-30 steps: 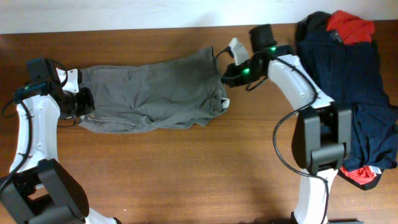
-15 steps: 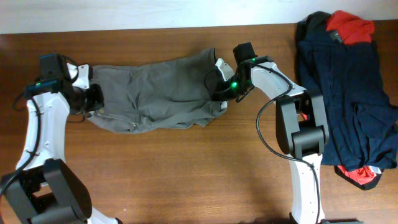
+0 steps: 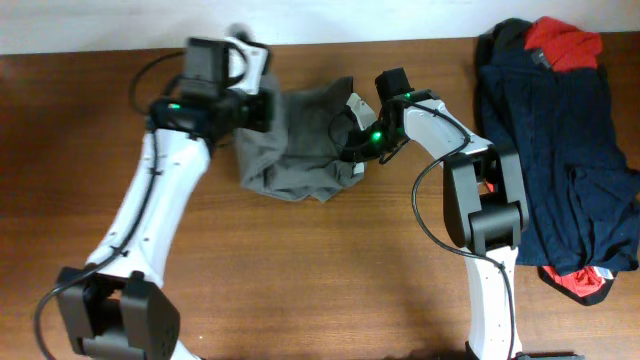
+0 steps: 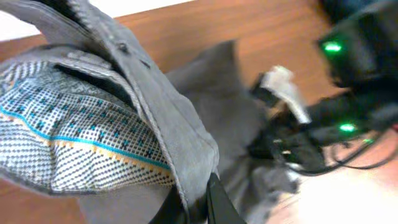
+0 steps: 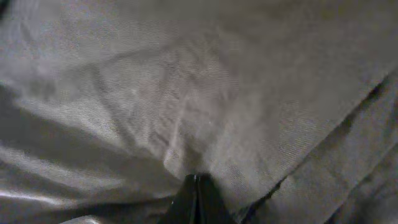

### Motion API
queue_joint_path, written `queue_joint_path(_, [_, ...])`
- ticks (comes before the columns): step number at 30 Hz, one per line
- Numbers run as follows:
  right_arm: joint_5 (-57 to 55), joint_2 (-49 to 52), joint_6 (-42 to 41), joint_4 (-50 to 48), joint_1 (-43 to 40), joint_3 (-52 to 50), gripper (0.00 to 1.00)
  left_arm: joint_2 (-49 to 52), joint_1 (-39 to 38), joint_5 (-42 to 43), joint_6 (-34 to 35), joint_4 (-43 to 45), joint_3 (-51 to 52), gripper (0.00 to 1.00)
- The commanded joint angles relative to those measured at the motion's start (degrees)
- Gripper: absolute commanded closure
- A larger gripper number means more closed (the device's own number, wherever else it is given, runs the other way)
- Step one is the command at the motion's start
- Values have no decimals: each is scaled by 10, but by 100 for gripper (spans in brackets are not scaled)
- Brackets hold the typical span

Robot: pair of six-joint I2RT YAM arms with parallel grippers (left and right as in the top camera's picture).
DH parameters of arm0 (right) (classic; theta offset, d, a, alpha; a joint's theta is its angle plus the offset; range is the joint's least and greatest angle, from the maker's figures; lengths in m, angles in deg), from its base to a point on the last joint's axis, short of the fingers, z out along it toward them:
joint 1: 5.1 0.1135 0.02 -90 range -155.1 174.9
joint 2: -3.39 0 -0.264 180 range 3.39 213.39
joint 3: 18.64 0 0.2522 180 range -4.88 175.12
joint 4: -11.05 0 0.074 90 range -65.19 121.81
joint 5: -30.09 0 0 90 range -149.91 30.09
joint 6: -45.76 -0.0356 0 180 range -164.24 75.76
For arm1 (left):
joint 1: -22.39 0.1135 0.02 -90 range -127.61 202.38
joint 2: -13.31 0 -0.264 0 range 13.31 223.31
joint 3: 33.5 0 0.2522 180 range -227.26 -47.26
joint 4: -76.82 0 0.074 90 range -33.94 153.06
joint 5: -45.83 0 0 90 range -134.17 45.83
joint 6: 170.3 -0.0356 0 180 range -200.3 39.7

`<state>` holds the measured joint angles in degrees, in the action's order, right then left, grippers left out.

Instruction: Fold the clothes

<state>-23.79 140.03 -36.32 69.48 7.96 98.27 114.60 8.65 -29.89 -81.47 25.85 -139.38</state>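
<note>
- Overhead: my left gripper (image 3: 262, 106) has carried the waistband end across toward my right gripper (image 3: 356, 138). The shorts (image 3: 300, 155), earlier stretched long between my jaws, now lie doubled, so the fold is half made.
- Left wrist: jaws clamped on the waistband, patterned lining upturned.
- Right wrist: jaws pinched shut on grey cloth spreading ahead.

A brown wooden tabletop (image 3: 300, 270) with its grain running lengthwise is filling most of the overhead view and is showing a slightly paler patch toward the near side. A plain white surface (image 3: 90, 25) is running along the tabletop's far edge, and it is appearing again as a pale strip in the upper left corner of the left wrist view.
</note>
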Motion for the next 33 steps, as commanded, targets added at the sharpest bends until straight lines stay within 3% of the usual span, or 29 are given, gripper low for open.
queue_joint_path(1, [-53, 36, 9, 10, 0, -6, 96, 45, -35, 9, 5, 15, -12, 99])
queue_joint_path(12, [-5, 31, 1, 19, -19, 16, 96, 118, -85, 9, 6, 47, -12, 99])
queue_joint_path(22, [90, -53, -39, 128, -109, 191, 96, 118, -86, 10, 6, 49, -12, 99])
queue_joint_path(23, [92, -57, -39, 141, -117, 208, 96, 118, -86, 10, 6, 51, -12, 90])
queue_joint_path(24, [92, -61, -39, 159, -126, 234, 96, 118, -88, 12, 6, 55, -12, 70])
queue_joint_path(25, [92, -61, -39, 179, -139, 264, 96, 118, -91, 19, 6, 65, -12, 60])
queue_joint_path(29, [93, -61, -39, 202, -163, 294, 96, 118, -99, 46, 8, 95, -12, 5])
queue_joint_path(33, [93, -61, -37, 224, -172, 294, 96, 118, -93, 44, 21, 112, -13, 1])
